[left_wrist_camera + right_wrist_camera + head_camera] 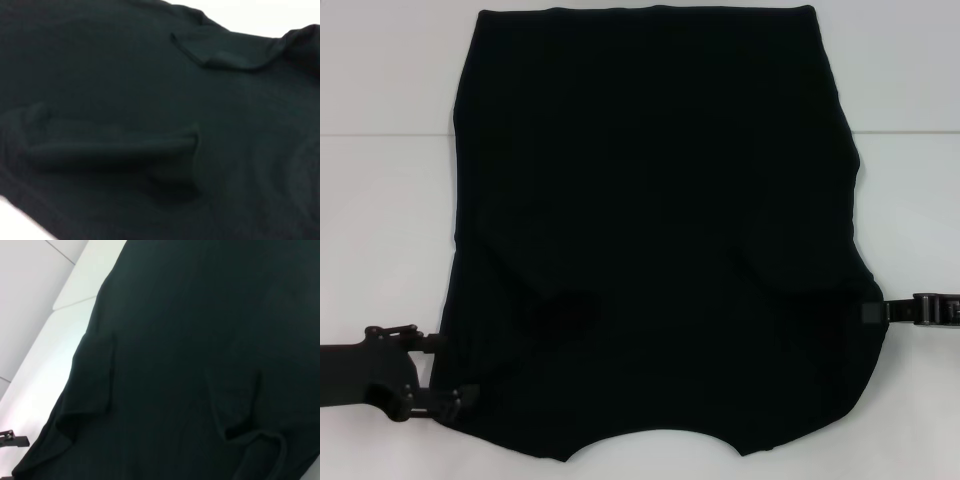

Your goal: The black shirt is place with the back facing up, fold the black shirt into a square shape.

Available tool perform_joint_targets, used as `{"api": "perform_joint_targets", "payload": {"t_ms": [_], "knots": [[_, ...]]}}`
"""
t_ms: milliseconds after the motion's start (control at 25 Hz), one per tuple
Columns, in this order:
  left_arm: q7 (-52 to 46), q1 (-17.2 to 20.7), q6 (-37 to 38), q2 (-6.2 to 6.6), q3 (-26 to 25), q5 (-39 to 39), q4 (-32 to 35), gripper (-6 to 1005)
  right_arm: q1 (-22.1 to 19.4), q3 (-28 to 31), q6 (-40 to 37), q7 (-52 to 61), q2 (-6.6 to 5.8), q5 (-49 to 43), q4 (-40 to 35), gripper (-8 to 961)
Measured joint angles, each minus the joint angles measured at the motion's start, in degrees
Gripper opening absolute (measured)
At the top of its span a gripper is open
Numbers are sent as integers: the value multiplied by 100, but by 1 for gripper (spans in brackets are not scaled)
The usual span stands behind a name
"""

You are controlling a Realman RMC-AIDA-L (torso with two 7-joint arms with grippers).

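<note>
The black shirt (650,240) lies spread flat on the white table (380,200), filling most of the head view, its straight hem at the far edge and the curved neckline at the near edge. Both sleeves appear folded inward over the body; their outlines show only faintly as darker flaps in the head view, but the left wrist view shows one folded sleeve as a raised flap (125,145) and the right wrist view shows two such folds on the cloth (95,385). No lettering is visible on the upturned side. The left gripper (435,385) sits at the shirt's near left corner, touching or just beside the fabric edge; its fingers are apart, not pinching the cloth. The right gripper (880,312) reaches in from the right to the shirt's edge near the shoulder, and its tip merges with the fabric, so its state cannot be told. Neither wrist view shows its own arm's fingers. The table is plain white, with a faint seam running across it behind the shirt's far half.
</note>
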Motion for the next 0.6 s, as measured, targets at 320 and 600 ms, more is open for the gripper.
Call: {"api": "perform_joint_targets", "payload": {"t_ms": [320,600], "knots": [[168,15,-98,-19,11,18,-51,803,-33,0,-7,-38,55,69,4,31],[365,47,-289,-101,15,-16,-67,746,-67,0,-38,-44,56,70,4,31]]}}
